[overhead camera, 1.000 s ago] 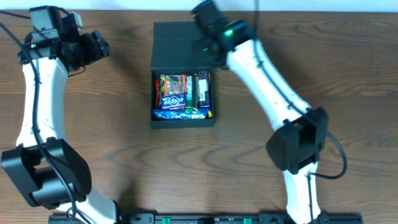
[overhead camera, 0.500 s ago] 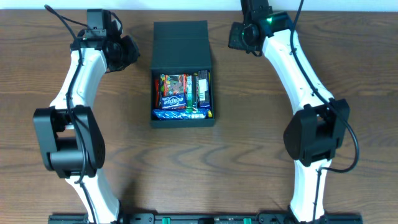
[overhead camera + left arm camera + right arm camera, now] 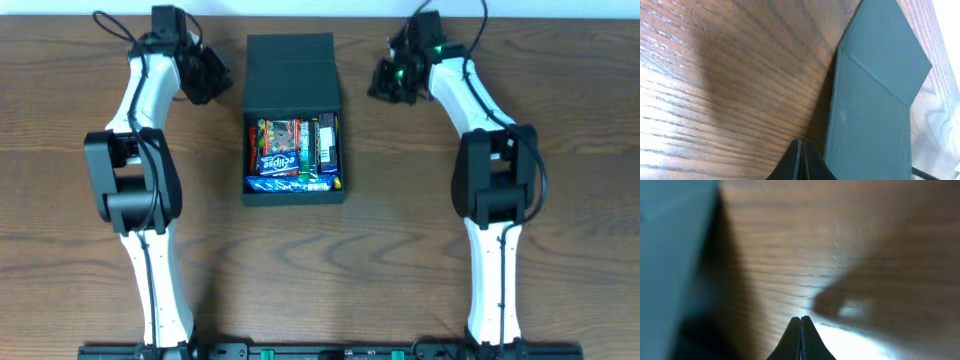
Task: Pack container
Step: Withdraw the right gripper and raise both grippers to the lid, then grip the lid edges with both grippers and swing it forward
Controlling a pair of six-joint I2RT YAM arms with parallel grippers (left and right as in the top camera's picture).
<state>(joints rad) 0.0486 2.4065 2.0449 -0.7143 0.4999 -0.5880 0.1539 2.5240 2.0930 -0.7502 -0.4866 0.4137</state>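
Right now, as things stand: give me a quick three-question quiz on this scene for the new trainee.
1. True or false: the container's flap lid is folded shut over the snack packets.
2. The left gripper and right gripper are: A open; B shut and empty; C shut on a packet.
3. Fill in: both grippers sit beside the container's ___.
Key: 1 false; 2 B; 3 flap lid.

Container (image 3: 665, 240) blurred, cropped by right wrist view's left edge
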